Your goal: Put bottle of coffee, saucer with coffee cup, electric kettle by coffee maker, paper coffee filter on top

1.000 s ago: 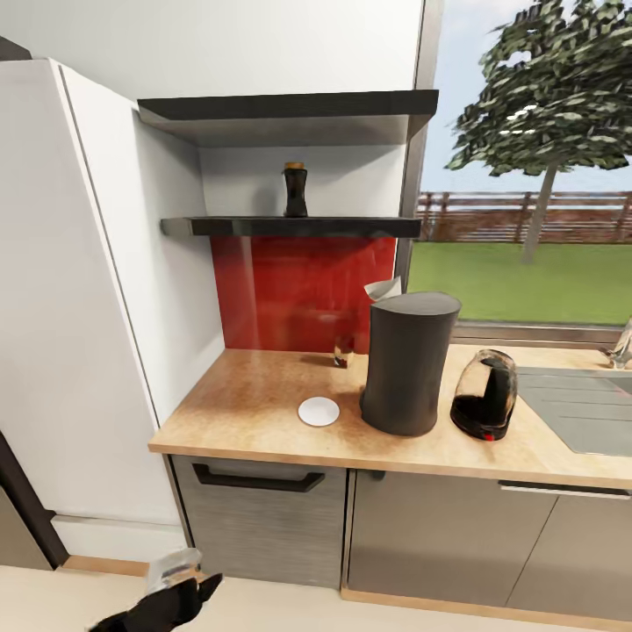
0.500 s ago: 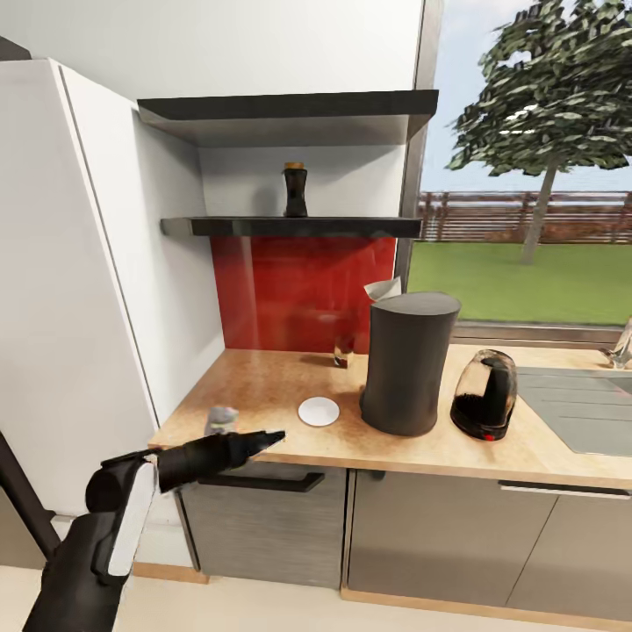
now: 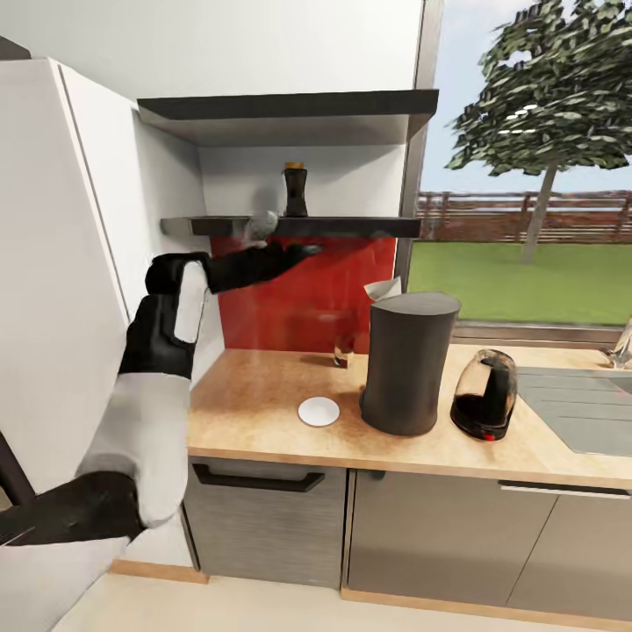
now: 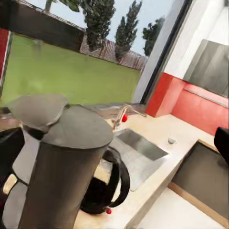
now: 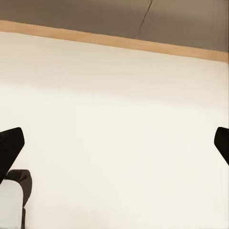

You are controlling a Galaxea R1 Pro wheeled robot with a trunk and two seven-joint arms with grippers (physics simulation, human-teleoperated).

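- Your left gripper (image 3: 298, 252) is up at shelf height, just under the front edge of the shelf (image 3: 351, 226), tips pointing right.
- The bottle (image 3: 295, 190) stands upright on that shelf, above the gripper tips and farther back toward the wall. Its long axis is vertical.
- So the gap to close is up and in: you need to clear the shelf lip, then go far, then take the bottle from the side.
- The left arm is the nearer one by a lot. The right gripper (image 5: 114, 143) is well apart, facing pale floor, tips spread wide and holding nothing.
- Left jaws: can't tell how far apart they are. Nothing is seen held in them.
- The coffee maker (image 3: 409, 362) sits on the counter (image 3: 246, 404), with the saucer (image 3: 319, 411) just left of it and the kettle (image 3: 484, 395) just right.
- Drop spot for the bottle: my guess is the bare counter left of the saucer.
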